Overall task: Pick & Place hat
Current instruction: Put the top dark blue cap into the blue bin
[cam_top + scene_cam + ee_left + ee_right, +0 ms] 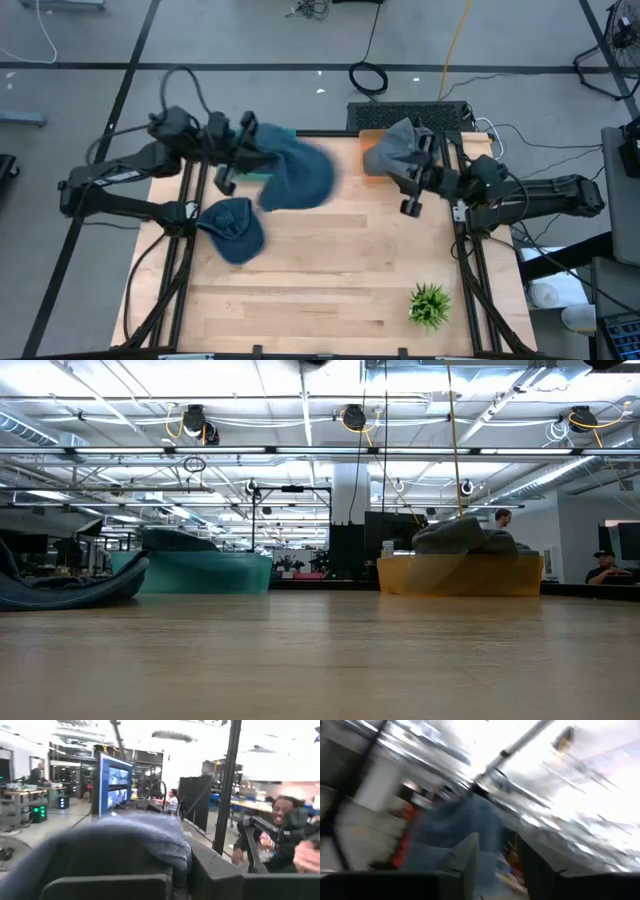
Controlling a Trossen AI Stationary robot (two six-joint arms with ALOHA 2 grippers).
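Note:
In the high view my left gripper [240, 155] is shut on a big blue hat [298, 172], blurred, over the table's far left beside a teal bin [190, 572]. The left wrist view shows the hat [145, 832] as blue-grey cloth between the fingers. My right gripper [410, 175] is at the far right, opening to let go of a grey hat [395, 145] above an orange bin [370, 162]. In the low view that grey hat [460, 535] shows at the orange bin's [460, 575] top. A dark blue cap [232, 228] lies flat on the table, left of centre. My left gripper pinches the blue hat's near edge [165, 845] between its two fingers, coming level from the table's left; the hat spreads out beyond the fingers, off the table. My right gripper is letting go of the grey hat's cloth [482, 840], coming from the table's right; blur hides which part.
A small green plant [430, 305] stands near the table's near right corner. The two bins sit along the far edge. Bare wood fills the middle and near part of the table. People sit at desks in the room beyond.

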